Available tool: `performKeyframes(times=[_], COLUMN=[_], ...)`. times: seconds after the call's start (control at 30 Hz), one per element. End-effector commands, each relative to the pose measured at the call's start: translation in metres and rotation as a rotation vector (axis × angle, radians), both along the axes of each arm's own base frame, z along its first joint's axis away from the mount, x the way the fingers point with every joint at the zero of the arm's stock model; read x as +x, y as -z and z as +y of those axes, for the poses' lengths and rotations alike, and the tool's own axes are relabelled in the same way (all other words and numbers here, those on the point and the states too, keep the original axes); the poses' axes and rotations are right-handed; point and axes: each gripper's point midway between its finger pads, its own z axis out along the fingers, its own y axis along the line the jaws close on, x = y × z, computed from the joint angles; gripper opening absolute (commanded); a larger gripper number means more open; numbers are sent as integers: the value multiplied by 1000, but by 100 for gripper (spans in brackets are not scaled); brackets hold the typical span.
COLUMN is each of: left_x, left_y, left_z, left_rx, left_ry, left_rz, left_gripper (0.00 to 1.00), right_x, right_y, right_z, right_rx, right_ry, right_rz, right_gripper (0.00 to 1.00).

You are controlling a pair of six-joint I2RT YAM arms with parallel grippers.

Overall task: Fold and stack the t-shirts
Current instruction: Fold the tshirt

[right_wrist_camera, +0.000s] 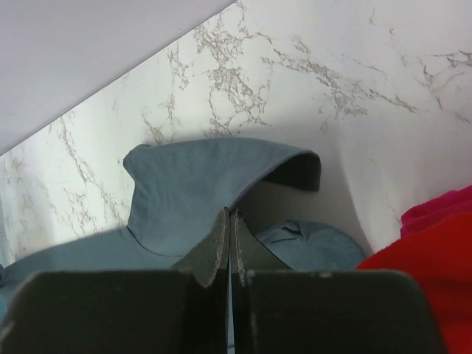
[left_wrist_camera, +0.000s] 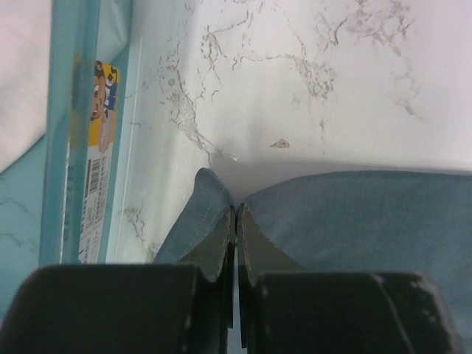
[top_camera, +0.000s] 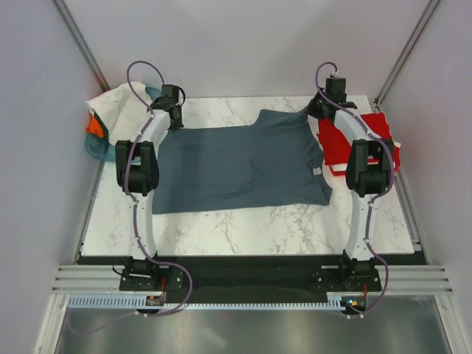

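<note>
- The slate blue-grey soft cloth t-shirt (top_camera: 243, 166) lies spread flat across the middle of the white marble-patterned table (top_camera: 243, 228). Its far edge reaches close to the table's far edge.
- Your left gripper (left_wrist_camera: 236, 219) sits at the shirt's far left corner, its jaws pressed together on a small ridge of blue hem.
- Your right gripper (right_wrist_camera: 229, 221) is at the shirt's far right end. It is likewise clamped on blue cloth, which rises off the marble in a curled flap.
- A folded red cloth t-shirt (top_camera: 354, 144) rests at the right edge of the table, just beside the blue one.
- A white cloth shirt (top_camera: 118, 107) and an orange one (top_camera: 94, 125) wait in or over the teal plastic basket (top_camera: 99, 151) at the far left corner.
- The step in hand looks like a further fold of the blue shirt, with both far corners gripped and the near side already folded in.
- Next, you probably need to lower both corners together. Let go only once the cloth lies flat.
- Keep the two arms level, or the fold will likely skew.
</note>
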Motion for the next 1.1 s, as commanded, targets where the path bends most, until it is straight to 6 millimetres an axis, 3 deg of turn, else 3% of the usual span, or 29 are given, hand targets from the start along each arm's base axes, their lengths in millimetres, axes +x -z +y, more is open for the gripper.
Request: performKeyframes(times=[0.0, 0.13, 0.17, 0.23, 0.27, 0.3, 0.37, 0.4, 0.63, 1.07], left_x=[11, 1, -6, -9, -16, -16, -26, -27, -52, -77], left_y=[-61, -66, -58, -67, -58, -69, -60, -69, -76, -85], left_z=[3, 5, 6, 7, 9, 10, 11, 12, 24, 29], left_rx=[1, -3, -2, -11, -7, -8, -5, -8, 34, 131], left_ry=[-57, -71, -74, -87, -96, -103, -109, -114, -159, -226], left_rz=[-178, -207, -189, -224, -207, -248, -242, -276, -299, -354], left_gripper=[2, 2, 2, 2, 2, 2, 2, 2, 2, 2], right_x=[-5, -13, -16, -21, -24, -27, -31, -32, -48, -94], right_y=[-48, -52, -58, -56, -61, -58, -62, -65, -89, -75], right_z=[-1, -1, 0, 2, 2, 3, 4, 4, 3, -4], right_rx=[1, 6, 8, 13, 16, 16, 19, 20, 26, 24], right_ry=[-20, -28, -33, -40, -44, -45, -53, -51, -53, 0], right_rz=[-88, -85, -93, -83, -91, -83, -91, -94, -124, -94], right_gripper=[0, 0, 0, 0, 0, 0, 0, 0, 0, 0])
